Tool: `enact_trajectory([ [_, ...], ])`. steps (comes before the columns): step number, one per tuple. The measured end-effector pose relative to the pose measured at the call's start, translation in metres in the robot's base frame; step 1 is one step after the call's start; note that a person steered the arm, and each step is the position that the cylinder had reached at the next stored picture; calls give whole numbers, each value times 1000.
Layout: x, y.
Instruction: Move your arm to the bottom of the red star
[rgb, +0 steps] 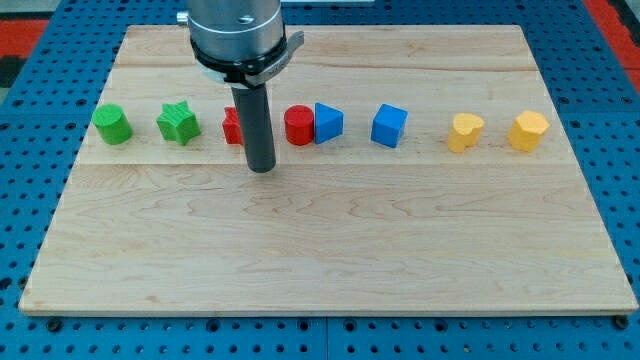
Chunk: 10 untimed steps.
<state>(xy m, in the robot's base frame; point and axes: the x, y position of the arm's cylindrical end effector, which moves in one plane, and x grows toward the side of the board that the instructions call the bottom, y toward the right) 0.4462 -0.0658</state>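
My tip (261, 168) rests on the wooden bench (330, 250) left of the frame's centre, just below the row of blocks that runs across the upper half of the picture. There is no hand on this arm, only the straight dark rod, so nothing is held.

The red star (232, 127) sits directly beside the rod on its left, partly hidden behind it, so its shape is hard to make out. My tip lies just below and slightly right of it.

From the frame's left the row reads: green cylinder (112, 124), green star (177, 123), the red star, then past the rod a red cylinder (298, 126) touching a blue triangular block (328, 122), a blue cube (389, 126) set apart, and two yellow blocks (465, 132) (528, 130) near the right edge.
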Motion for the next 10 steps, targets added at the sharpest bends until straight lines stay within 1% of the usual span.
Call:
enact_trajectory([
  [5, 2, 74],
  [9, 2, 61],
  [10, 2, 8],
])
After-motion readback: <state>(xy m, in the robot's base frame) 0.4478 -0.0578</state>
